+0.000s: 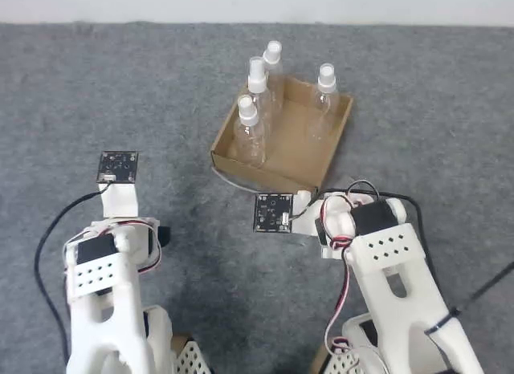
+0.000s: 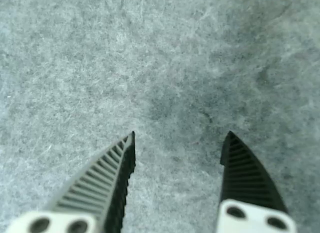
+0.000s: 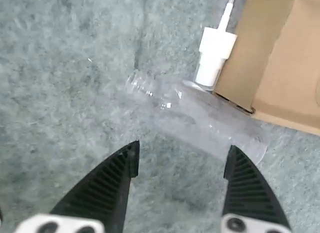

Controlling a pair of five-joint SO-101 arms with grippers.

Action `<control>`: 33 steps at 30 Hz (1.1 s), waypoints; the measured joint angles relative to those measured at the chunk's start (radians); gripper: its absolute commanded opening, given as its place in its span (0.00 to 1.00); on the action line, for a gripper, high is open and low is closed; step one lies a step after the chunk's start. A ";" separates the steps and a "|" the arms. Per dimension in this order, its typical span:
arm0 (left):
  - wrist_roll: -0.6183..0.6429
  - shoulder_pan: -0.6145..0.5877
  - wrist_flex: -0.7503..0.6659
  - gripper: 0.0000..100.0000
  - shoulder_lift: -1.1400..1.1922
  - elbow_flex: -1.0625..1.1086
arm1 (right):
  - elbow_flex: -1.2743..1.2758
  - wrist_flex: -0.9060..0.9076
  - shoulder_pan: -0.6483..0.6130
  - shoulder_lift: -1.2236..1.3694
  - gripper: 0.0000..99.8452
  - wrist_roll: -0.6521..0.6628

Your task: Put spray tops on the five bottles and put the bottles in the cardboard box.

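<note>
Bottles [image 1: 250, 133] with white spray tops [image 1: 248, 109] stood upright in the box [image 1: 265, 172], four in all. Three were in a row along one side wall, and the fourth [image 1: 325, 101] stood apart near the opposite wall.

A fifth bottle [image 3: 200, 120] lay on its side on the grey mat [image 3: 60, 68], outside the box and beside its outer wall. Its neck was open, with no top fitted. A loose top [image 3: 215, 50] lay just beside this bottle's shoulder and close to the cardboard wall, its thin tube pointing away from the bottle.

The right gripper [image 3: 183, 145] hung over the lying bottle with its jaws spread wide and nothing between them. The clear body lay just past the fingertips [image 3: 125, 158]. From above, that arm's wrist sat at the near corner of the box.

The left gripper [image 2: 181, 134] was over bare mat, its jaws also wide apart and holding nothing. From above, the left arm was well apart from the box, off to its side and nearer the arms' bases.
</note>
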 measured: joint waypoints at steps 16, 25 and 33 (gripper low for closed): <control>0.000 0.002 0.000 0.26 0.000 0.000 | 0.025 -0.218 -0.026 0.321 0.31 0.005; 0.000 0.003 0.000 0.26 0.000 0.000 | 0.017 -0.212 -0.023 0.454 0.31 -0.133; 0.000 0.000 0.000 0.26 0.000 0.000 | 0.017 -0.153 -0.025 0.454 0.31 -0.298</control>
